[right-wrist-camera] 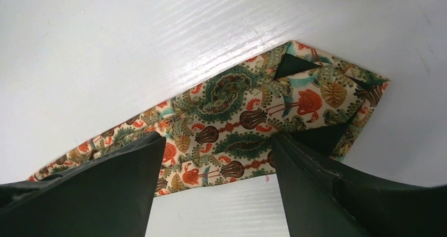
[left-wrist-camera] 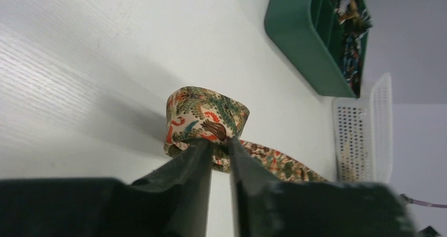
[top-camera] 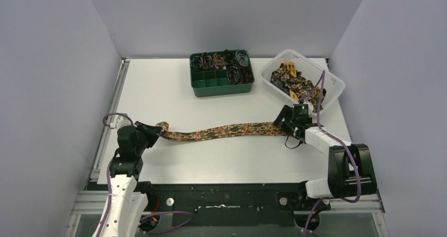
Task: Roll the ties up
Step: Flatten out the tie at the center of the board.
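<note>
The tie [top-camera: 226,130] lies stretched left-right across the mid surface [top-camera: 158,84], blocking low passes front to back; left end effector [top-camera: 157,129] at one end, right end effector [top-camera: 282,124] at the other. Back-left surface bare, open room. Back centre green tray [top-camera: 224,88], back right white basket [top-camera: 337,84], narrow gap between them. Bare strip between tie and near edge. Grey walls [top-camera: 58,89] close three sides.

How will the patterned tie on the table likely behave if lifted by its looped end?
Probably floppy: the tie lies wavy and its end curls over where the left gripper pinches it. Likely light, being thin flat fabric; the loop may unroll if released.
</note>
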{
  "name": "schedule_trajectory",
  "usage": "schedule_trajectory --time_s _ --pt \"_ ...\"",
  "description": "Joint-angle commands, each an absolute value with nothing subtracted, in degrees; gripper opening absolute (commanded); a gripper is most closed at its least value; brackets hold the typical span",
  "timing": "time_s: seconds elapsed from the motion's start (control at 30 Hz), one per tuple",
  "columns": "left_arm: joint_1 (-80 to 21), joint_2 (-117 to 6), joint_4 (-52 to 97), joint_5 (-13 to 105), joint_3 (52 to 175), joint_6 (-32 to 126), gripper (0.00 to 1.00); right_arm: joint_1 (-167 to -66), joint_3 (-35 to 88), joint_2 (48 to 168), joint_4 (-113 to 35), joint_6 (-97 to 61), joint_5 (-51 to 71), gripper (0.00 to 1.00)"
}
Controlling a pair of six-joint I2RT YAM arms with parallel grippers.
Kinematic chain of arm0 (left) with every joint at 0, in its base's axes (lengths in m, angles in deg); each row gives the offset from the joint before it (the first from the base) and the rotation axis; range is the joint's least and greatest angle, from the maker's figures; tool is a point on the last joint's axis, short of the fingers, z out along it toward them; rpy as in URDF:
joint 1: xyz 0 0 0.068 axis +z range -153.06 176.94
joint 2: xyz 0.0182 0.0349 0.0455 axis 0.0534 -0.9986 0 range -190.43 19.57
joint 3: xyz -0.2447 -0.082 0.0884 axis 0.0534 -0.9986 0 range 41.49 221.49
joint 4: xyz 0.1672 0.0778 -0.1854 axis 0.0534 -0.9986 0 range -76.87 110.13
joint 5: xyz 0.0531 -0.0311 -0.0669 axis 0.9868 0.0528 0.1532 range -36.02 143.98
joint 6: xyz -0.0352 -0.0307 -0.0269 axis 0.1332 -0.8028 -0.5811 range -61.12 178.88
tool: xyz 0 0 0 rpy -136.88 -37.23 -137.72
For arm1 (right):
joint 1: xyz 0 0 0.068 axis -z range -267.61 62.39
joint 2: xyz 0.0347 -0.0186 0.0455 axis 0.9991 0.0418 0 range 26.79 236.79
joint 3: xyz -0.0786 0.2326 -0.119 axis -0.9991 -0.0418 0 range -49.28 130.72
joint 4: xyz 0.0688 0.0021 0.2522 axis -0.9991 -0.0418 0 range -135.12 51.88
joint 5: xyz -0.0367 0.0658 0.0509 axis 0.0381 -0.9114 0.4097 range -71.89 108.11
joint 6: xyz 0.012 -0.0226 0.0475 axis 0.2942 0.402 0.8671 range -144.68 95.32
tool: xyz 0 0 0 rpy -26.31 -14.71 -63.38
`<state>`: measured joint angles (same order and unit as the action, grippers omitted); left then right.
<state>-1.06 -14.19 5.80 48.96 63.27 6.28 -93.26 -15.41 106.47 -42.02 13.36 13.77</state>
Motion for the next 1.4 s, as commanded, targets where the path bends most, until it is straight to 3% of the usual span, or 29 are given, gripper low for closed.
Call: schedule_trajectory --time_s 0.0,0.1,0.13,0.3,0.5,0.7,0.9,1.0,1.17,1.37 --pt "-0.5 -13.8 7.5 49.7 60.8 4.1 0.28 -93.4 -16.1 103.3 -47.2 10.1 12.1 0.78" --pt "-0.4 -13.4 3.0 53.3 61.7 4.1 0.71 -94.6 -15.0 98.7 -48.1 8.0 9.2 0.81" --pt "-0.3 -13.2 1.4 55.3 62.7 4.6 0.77 -95.5 -14.8 97.2 -47.8 7.0 7.2 0.82" --pt "-0.2 -12.5 -3.3 61.6 67.2 7.2 0.87 -107.1 -11.0 94.1 -44.2 3.2 3.4 0.83" --pt "-0.2 -14.4 -1.7 60.6 67.3 11.3 0.87 -126.4 -7.6 102.3 -30.7 -2.2 13.3 0.79" --pt "-0.5 -15.8 -3.8 62.2 66.1 13.9 0.85 -134.2 2.9 116.8 -29.3 -10.6 15.4 0.78" --pt "-1.2 -16.9 -6.3 69.2 64.7 10.8 0.85 -135.2 13.6 125.5 -40.2 -14.0 17.9 0.8" --pt "-1.2 -17.2 -3.3 68.9 62.2 9.8 0.85 -134.3 13.9 127.1 -41.8 -14.5 13.4 0.8" --pt "-1.2 -18.7 5.9 66.0 57.0 9.8 0.76 -134.1 12.2 126.5 -42.5 -15.1 9.4 0.78" --pt "-0.2 -21.4 6.3 69.4 55.6 10.2 0.67 -129.5 7.7 124.1 -41.6 -13.5 6.4 0.77"
